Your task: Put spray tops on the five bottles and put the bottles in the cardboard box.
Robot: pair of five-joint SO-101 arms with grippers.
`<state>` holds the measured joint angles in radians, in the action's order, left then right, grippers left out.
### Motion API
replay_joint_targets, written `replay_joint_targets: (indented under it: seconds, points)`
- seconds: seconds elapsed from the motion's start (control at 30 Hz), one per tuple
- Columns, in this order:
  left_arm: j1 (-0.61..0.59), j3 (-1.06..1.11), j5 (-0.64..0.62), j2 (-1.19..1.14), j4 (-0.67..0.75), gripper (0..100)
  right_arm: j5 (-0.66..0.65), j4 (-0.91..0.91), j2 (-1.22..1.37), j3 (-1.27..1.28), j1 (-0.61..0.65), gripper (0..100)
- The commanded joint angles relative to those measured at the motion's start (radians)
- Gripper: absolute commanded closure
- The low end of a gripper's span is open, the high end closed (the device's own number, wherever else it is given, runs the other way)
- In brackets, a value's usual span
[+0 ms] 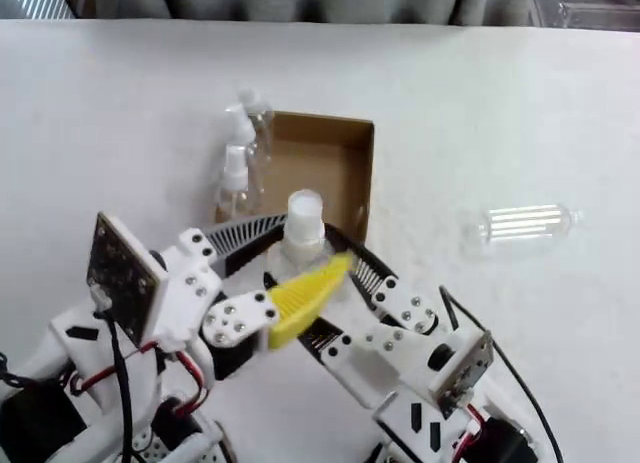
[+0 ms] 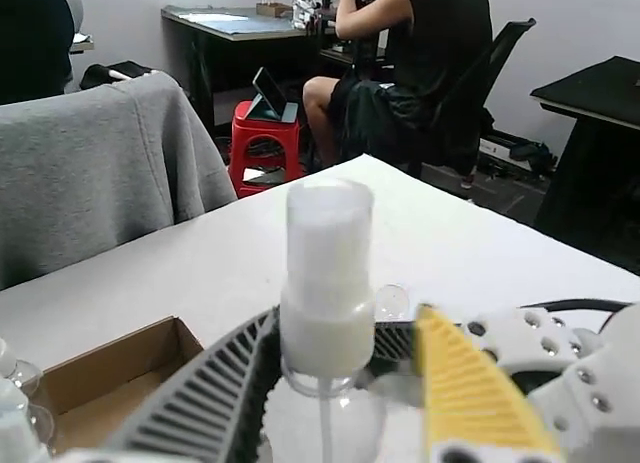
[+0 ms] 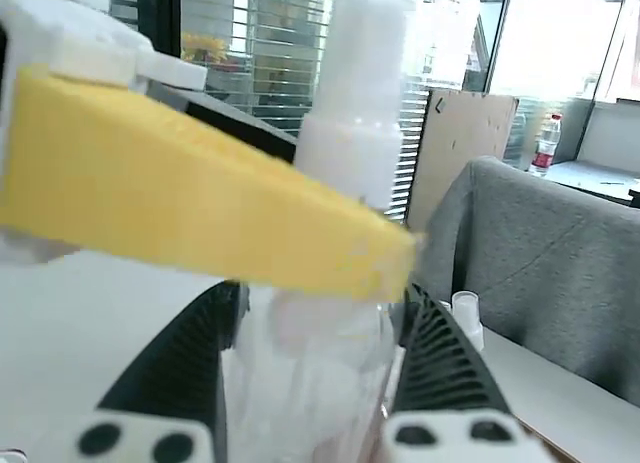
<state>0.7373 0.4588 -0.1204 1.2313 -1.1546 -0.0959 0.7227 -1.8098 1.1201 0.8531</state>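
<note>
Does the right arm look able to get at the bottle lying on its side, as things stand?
Probably not yet: the right claw is shut on the upright bottle and would have to release it. Otherwise the way looks free: the lying bottle rests alone on the table, on that arm's side.

Two white plastic arms are showing small silver screws [image 1: 238, 325] on their joints. The left arm [image 1: 170, 293] is wearing one yellow finger [image 1: 300, 295] and one black ribbed finger [image 1: 245, 235]; the right arm [image 1: 410, 353] is wearing black ribbed fingers [image 1: 368, 273]. Red and black cables [image 1: 120, 368] are trailing below.
</note>
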Motion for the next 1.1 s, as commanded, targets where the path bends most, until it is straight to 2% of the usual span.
replay_joint_targets:
  seconds: [0.0, 0.27, 0.47, 0.7, 0.77, 0.9, 1.07]
  points:
    - [0.013, -0.009, 0.000, 0.053, -0.031, 63, 0.006, -0.019, 0.008, -0.008, -0.042, 98.2]
    - [0.013, -0.008, 0.006, 0.159, -0.031, 73, 0.006, -0.027, 0.012, -0.008, -0.097, 98.2]
    - [0.013, -0.003, 0.006, 0.223, -0.087, 78, 0.006, -0.079, 0.056, -0.012, -0.239, 98.2]
    - [0.013, 0.072, 0.009, 0.295, -0.092, 99, 0.006, -0.197, 0.229, -0.040, -0.315, 98.2]
    - [0.013, 0.124, 0.009, 0.337, -0.086, 96, 0.006, -0.199, 0.272, -0.089, -0.314, 98.2]
    - [0.013, 0.252, 0.011, 0.435, -0.077, 98, 0.006, -0.197, 0.360, -0.196, -0.311, 98.2]
    - [0.013, 0.474, 0.011, 0.587, 0.020, 98, 0.060, -0.162, 0.484, -0.345, -0.311, 98.2]
